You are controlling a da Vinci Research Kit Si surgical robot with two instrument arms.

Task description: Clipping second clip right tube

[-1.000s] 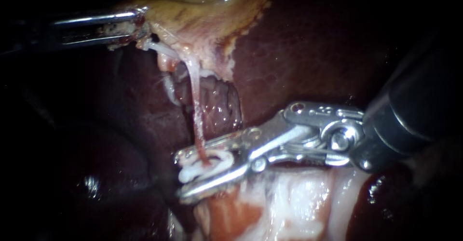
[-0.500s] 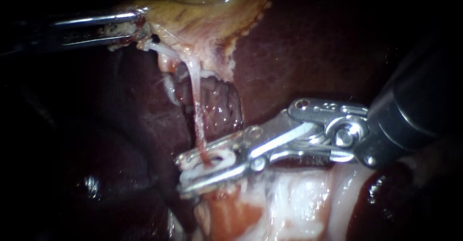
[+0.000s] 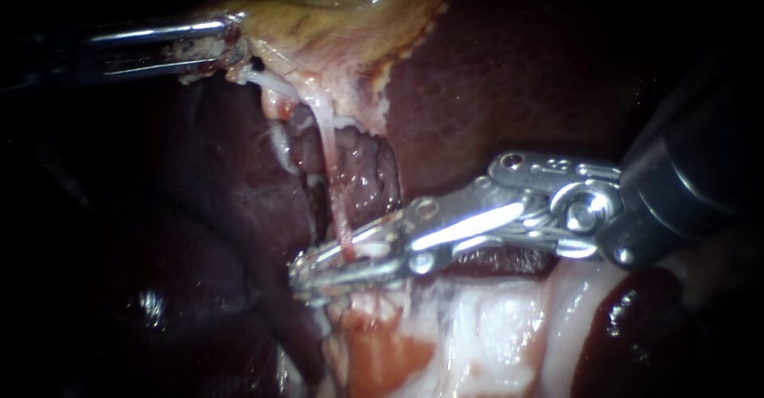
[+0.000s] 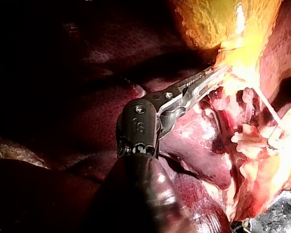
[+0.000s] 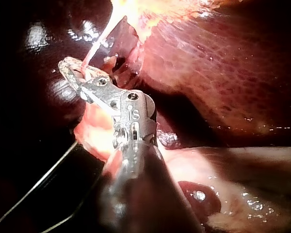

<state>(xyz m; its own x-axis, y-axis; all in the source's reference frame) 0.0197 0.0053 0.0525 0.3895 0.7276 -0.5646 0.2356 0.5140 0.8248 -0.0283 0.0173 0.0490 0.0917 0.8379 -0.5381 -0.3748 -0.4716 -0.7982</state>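
Right instrument (image 3: 350, 261): jaws squeezed together since earlier, now clamped on clip (image 3: 371, 250) around tube (image 3: 340, 221). Left instrument (image 3: 225, 48): clamped on gallbladder (image 3: 318, 24). Risk: sideways pull tears taut tube.

R instrument (image 3: 306, 277), lower centre-right of frame: polished metal jaws + hinge, smooth, strong glints; shaft behind is dark and duller, poss. plastic. L instrument (image 3: 227, 44), upper left: steel, shiny along top edge, jaw faces dull w/ crusty residue. Clip (image 3: 370, 249): white, smooth, looks plastic. Tube (image 3: 334, 199): pale pink, wet, glossy. Liver (image 3: 517, 72): dark maroon, moist, finely mottled sheen. Gallbladder (image 3: 318, 16), top centre: yellow-tan, slick, streaked. Pale tissue (image 3: 493, 342), bottom centre: whitish, wet, lumpy.
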